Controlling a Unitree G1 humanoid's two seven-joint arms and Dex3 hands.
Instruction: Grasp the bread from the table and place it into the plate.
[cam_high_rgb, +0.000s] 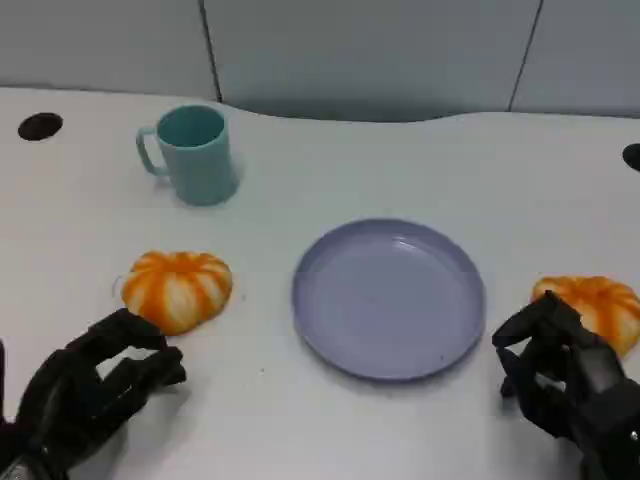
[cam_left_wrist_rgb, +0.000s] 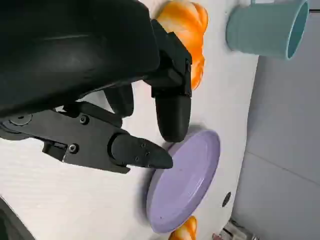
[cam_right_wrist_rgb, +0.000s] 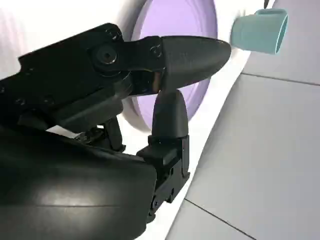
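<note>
Two orange, pumpkin-shaped breads lie on the white table. The left bread sits left of the empty purple plate. The right bread sits at the plate's right. My left hand hovers just in front of the left bread, fingers apart and holding nothing. My right hand is close in front of the right bread, its fingers loosely curved with a gap between them, and it holds nothing. I cannot tell whether it touches the bread.
A teal mug stands behind the left bread, toward the back left. Two dark holes mark the tabletop at the far left and far right edges. A grey wall runs behind the table.
</note>
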